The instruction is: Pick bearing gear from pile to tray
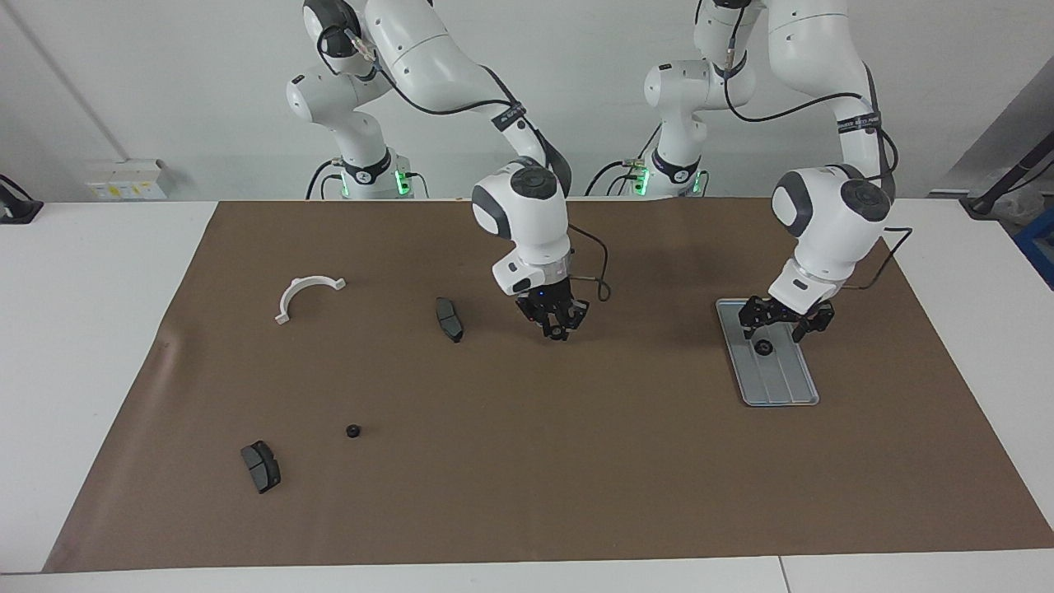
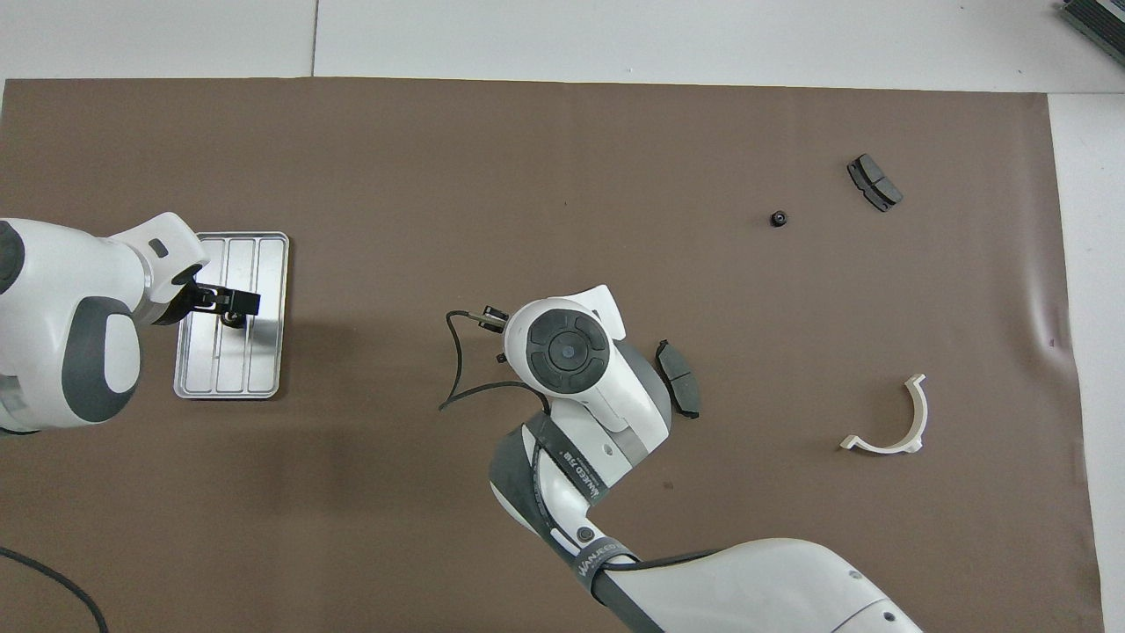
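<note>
1. A white desk [image 1: 82, 329] carries a brown mat [image 1: 576, 461], and two white robot arms reach over it from one long side.
2. Closest to the robots, toward the right arm's end, a white half-ring bracket [image 1: 306, 288] lies flat on the mat.
3. A little farther out, a dark grey curved pad [image 1: 449, 319] lies toward the middle of the mat.
4. The right pincer [image 1: 558, 329] hangs over bare mat just beside that pad and carries nothing I can see. I cannot tell whether it is spread or pressed together.
5. Toward the left arm's end lies the tray [image 1: 782, 387], silver-grey and grooved lengthwise.
6. The left pincer [image 1: 780, 323] hovers over the middle of the tray, spread wide and empty.
7. Just under it, a small black bearing gear [image 1: 764, 347] rests in the tray, clear of the fingers [image 1: 748, 317].
8. Farther out, back toward the right arm's end, a second black gear [image 1: 353, 431] sits alone on the mat.
9. Farthest from the robots, near that gear, lies a second dark grey pad [image 1: 261, 466].
</note>
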{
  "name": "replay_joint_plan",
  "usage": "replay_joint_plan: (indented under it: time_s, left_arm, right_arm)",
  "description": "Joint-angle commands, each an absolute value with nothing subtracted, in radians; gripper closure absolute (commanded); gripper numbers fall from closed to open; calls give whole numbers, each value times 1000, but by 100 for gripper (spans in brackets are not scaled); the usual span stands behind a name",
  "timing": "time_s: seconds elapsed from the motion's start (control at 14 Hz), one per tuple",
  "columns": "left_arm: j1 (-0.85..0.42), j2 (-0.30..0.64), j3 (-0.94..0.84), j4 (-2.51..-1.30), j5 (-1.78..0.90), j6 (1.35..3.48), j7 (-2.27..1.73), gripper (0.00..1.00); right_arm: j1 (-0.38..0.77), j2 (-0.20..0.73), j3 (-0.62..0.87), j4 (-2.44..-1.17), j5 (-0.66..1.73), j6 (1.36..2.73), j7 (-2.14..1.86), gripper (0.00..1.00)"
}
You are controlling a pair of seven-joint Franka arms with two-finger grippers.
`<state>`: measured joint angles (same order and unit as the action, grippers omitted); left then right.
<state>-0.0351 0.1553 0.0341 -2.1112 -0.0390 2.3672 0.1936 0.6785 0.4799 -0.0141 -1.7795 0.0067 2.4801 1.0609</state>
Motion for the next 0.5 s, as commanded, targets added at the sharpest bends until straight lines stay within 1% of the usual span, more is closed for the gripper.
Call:
replay_joint_plan:
  time_s: [0.0,0.07,0.14,0.29,0.43]
  left_arm:
    - [-84,159,43,-2043,-52,2295,103,0]
    - [-110,163,44,-2030,-52,2281,48,0]
    - [-132,163,44,-2022,-52,2272,-9,0]
    - [-175,161,43,-2014,-52,2264,-105,0]
    - [-219,163,43,-1997,-51,2260,-219,0]
  right_arm:
    - [675,497,-17,-1764,-25,2488,1086,78]
    - [675,497,-17,-1764,-25,2490,1088,59]
    - [676,497,-17,-1769,-25,2487,1088,1]
    - [669,489,-24,-1766,-49,2477,1086,0]
    - [625,427,-34,-1775,-61,2432,1057,0]
